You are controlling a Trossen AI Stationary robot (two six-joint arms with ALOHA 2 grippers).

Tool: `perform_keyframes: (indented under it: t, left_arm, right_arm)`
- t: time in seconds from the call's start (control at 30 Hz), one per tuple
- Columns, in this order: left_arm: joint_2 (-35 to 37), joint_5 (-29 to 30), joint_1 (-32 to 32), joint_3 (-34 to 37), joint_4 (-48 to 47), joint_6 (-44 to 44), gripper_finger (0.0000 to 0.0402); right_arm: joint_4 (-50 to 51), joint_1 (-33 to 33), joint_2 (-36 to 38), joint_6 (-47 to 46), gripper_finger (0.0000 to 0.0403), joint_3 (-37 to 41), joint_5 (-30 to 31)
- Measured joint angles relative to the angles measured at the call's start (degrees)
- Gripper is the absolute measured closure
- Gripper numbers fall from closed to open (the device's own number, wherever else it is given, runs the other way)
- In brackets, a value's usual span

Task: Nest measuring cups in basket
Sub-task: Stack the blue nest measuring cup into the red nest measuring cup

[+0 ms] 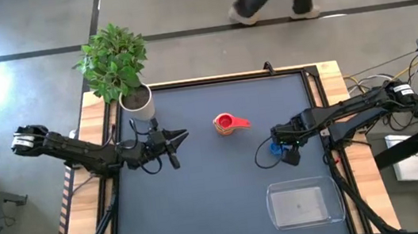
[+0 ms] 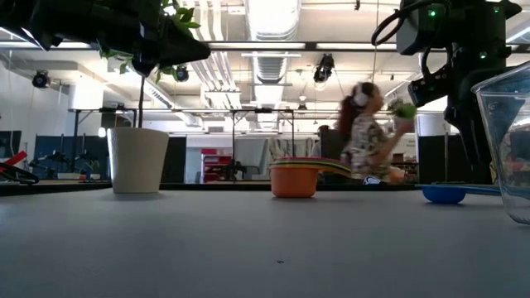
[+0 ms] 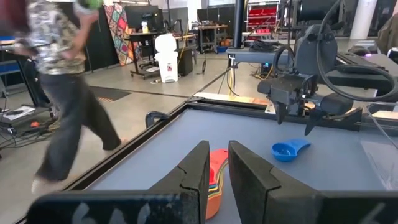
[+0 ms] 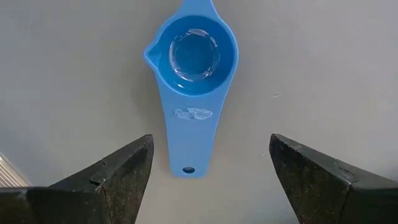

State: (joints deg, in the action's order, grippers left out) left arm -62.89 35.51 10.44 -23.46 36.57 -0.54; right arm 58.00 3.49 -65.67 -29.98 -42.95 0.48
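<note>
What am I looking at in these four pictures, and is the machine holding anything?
Two robot arms work at a table. One picture looks down from above, one looks level across the tabletop, and two come from cameras on the arms' wrists. The right gripper hangs open above a blue measuring cup, which lies on the table unheld. The left gripper waits near the white plant pot, holding nothing. A stack of cups, red on top, sits mid-table. The clear basket is empty. A person walks by behind.

Hidden from me

My left fingers point(image 3: 205, 180) cover most of the stacked cups point(image 3: 217, 180); the basket point(image 2: 507, 141) is cut off; the person point(image 3: 59, 81) is blurred.
</note>
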Motion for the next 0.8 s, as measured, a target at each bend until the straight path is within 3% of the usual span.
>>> perform_keyframes:
  t: [0.37, 0.8]
  left_arm:
    - [0.0, 0.0, -0.1, 0.0, -0.6, 0.0, 0.0361]
    - [0.0, 0.0, 0.0, 0.0, -0.7, 0.0, 0.0361]
  right_arm:
    - [0.0, 0.0, 0.0, -6.0, 0.0092, 1.0, 0.6]
    - [-6.3, 0.0, 0.0, -5.0, 0.0092, 6.3, 1.0]
